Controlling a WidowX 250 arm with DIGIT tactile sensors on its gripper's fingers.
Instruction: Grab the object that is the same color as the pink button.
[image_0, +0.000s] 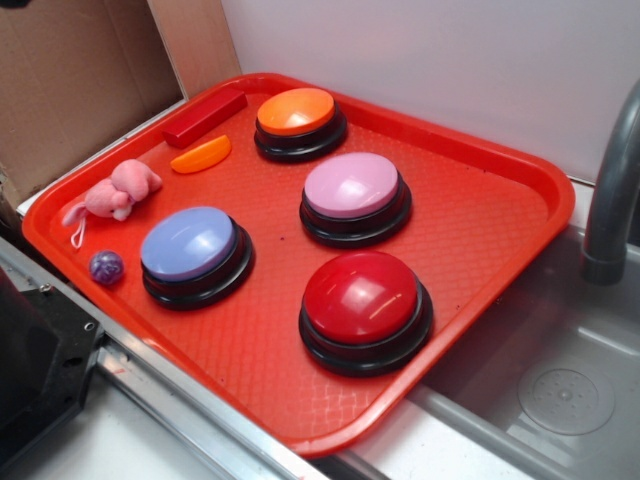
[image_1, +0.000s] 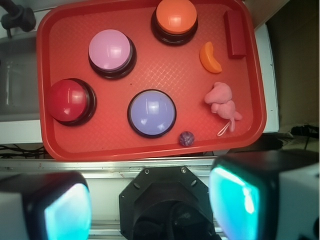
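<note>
The small fuzzy pink plush toy lies at the left edge of the red tray, its thin loop string trailing toward the rim. It also shows in the wrist view at the right of the tray. The pink button with a pale lilac top stands mid-tray; it also shows in the wrist view. My gripper is high above and off the tray's near edge, open and empty, its two teal pads wide apart. It is out of the exterior view.
A blue-topped button, a red button and an orange button stand on the tray. A purple ball, an orange slice piece and a red block lie there too. A sink with a grey faucet is at right.
</note>
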